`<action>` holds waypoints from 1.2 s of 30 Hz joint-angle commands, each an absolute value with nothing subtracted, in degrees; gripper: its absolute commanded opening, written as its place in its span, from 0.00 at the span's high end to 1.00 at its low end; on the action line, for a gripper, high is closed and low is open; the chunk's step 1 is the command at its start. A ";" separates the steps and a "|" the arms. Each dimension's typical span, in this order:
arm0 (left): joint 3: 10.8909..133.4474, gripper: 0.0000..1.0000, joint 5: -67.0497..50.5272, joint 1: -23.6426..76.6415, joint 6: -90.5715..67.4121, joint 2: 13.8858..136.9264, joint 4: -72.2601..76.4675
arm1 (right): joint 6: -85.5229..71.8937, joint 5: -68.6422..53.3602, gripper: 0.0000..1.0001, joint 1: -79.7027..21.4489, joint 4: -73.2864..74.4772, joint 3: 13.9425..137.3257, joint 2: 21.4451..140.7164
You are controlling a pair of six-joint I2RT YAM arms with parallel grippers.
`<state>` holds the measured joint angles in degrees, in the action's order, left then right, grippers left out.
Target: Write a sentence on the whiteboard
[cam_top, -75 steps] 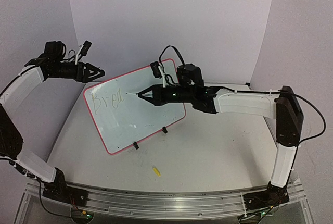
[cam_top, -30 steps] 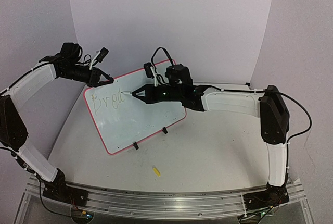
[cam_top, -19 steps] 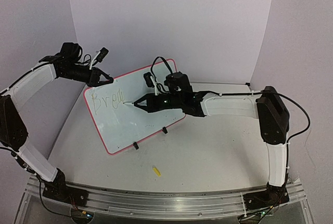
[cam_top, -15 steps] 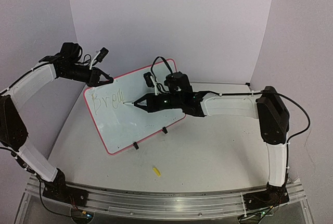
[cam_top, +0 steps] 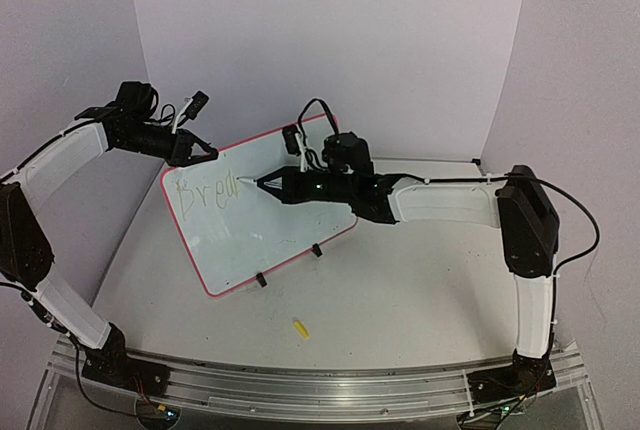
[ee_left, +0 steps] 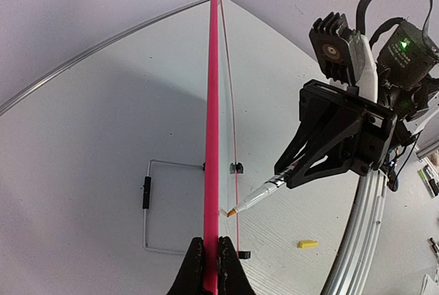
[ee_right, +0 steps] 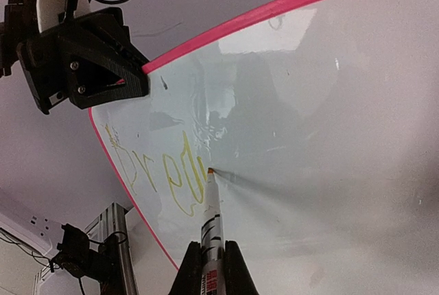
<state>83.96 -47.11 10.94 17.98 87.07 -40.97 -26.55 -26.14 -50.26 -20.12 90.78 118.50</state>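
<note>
The whiteboard (cam_top: 275, 230) leans tilted on the table, pink-edged, with yellow letters "Bred" (cam_top: 205, 193) at its upper left. My left gripper (cam_top: 207, 153) is shut on the board's top edge; in the left wrist view the fingers (ee_left: 211, 254) pinch the pink rim (ee_left: 212, 123) seen edge-on. My right gripper (cam_top: 275, 185) is shut on a white marker (ee_right: 212, 209). The marker's orange tip (ee_right: 209, 171) touches the board just right of the last letter (ee_right: 180, 175). From the left wrist the marker (ee_left: 259, 196) meets the board's face at an angle.
A yellow marker cap (cam_top: 300, 328) lies on the table in front of the board. Two black clip feet (cam_top: 262, 279) hold the lower edge, and a wire stand (ee_left: 147, 206) props the board from behind. Purple-white walls close in at the back and both sides.
The left gripper came onto the board's top edge and has stayed there. The right gripper drew the marker tip down beside the last letter, then back up and slightly right.
</note>
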 commanded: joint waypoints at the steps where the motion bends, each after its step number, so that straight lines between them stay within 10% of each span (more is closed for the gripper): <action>1: 83.15 1.00 -48.26 11.51 19.17 86.40 -41.49 | -27.41 -22.16 1.00 -49.75 -22.76 90.33 115.84; 36: 82.62 1.00 -48.41 11.51 19.34 86.31 -41.31 | -29.22 -20.86 1.00 -49.75 -26.43 87.74 113.72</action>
<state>83.88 -47.20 10.94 17.98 87.07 -40.93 -28.72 -23.65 -50.26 -23.16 84.90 116.44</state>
